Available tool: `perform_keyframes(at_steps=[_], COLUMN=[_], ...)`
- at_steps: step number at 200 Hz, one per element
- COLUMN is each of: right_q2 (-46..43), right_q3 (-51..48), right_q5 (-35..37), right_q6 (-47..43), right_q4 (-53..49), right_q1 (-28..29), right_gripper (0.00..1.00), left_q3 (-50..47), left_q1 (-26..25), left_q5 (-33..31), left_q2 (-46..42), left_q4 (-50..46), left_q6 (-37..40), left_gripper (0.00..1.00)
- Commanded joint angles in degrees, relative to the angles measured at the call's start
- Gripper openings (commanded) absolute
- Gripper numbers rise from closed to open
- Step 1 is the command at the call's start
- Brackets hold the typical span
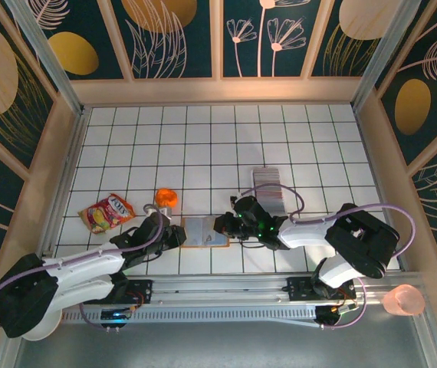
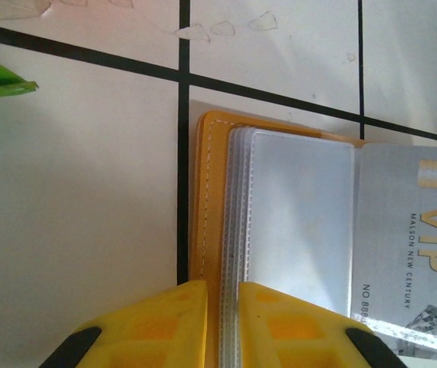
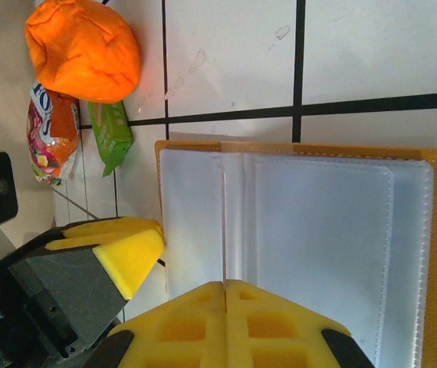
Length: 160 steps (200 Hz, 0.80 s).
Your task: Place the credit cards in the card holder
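The tan card holder (image 1: 203, 231) lies open on the tiles between both grippers, its pale sleeves facing up (image 3: 318, 230). My left gripper (image 2: 222, 307) is closing on the holder's left edge (image 2: 211, 199), with the sleeve stack and tan cover between its yellow fingers. A silver VIP credit card (image 2: 425, 245) lies over the sleeves on the right side. My right gripper (image 3: 225, 287) is shut on that credit card, seen edge-on as a thin line (image 3: 224, 230) above the open holder. More credit cards (image 1: 268, 186) stand in a striped row behind the right arm.
A red-yellow snack packet (image 1: 107, 212) lies at the left. An orange lump (image 1: 165, 198) and a small green packet (image 3: 111, 134) sit just behind the left gripper. A pink object (image 1: 404, 300) hangs off the near right edge. The far tiles are bare.
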Motion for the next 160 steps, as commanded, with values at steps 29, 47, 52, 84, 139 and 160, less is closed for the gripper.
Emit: perform_keyframes(at_steps=[29,47,52,84,139,160], right_q2=[1.38,1.81,1.84,1.92,2.27,2.19], right_q3=[-1.85,-2.43,-2.61,-4.92,-6.49,-6.5], right_q5=[0.86,0.44,0.35,-0.27,-0.45,-0.1], right_q6=[1.08,1.89,2.12,4.69,6.39,6.09], right_q4=[4.12,6.07,6.68,12.42,17.29,17.14], right_q1=[-0.22,-0.21,-0.18,-0.18,-0.18,-0.09], right_gripper=[0.0,0.0,0.0,0.0,0.0,0.0], left_q3=[0.09,0.23,0.3,0.4,0.79,0.74], left_q1=[-0.41,-0.4,-0.41,-0.39,-0.41,-0.36], left_q5=[0.19,0.15,0.09,0.11,0.04,-0.03], left_q2=[2.03,2.58,2.68,3.82,4.8,4.8], left_q4=[-0.2,-0.44,-0.46,-0.57,-1.06,-1.08], left_q6=[1.09,1.24,1.28,1.45,1.84,1.64], left_gripper=[0.12,0.1,0.09,0.07,0.05,0.04])
